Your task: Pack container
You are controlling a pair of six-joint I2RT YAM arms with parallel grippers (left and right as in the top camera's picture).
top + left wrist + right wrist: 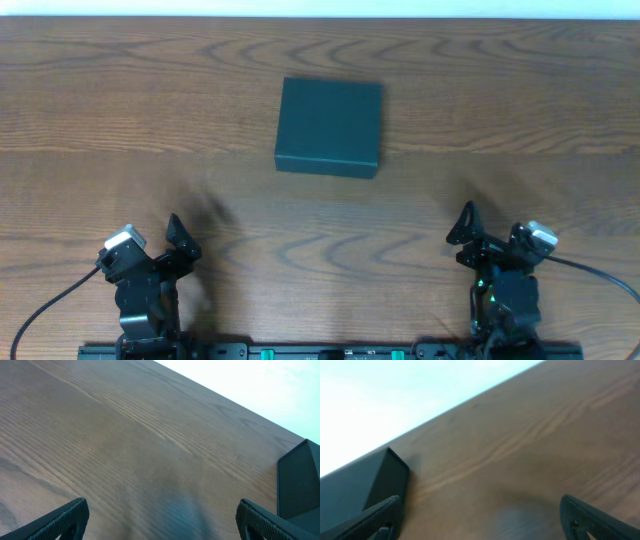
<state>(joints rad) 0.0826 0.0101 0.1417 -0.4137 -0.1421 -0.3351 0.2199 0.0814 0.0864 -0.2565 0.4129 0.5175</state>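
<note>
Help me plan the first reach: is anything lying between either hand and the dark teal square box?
Nothing visible does. Only wooden table surface lies between the left hand, the right hand and the closed dark teal-green square cardboard box, in the overhead and both wrist views. Both hands are open.

Soft, even light from above covers the worktop (pixel 120 100) in the overhead view; the container (pixel 330 120) shows a darker near side. Both wrist views are slightly soft, the background past the worktop edge blown out pale, a blurred shadow low in each.
</note>
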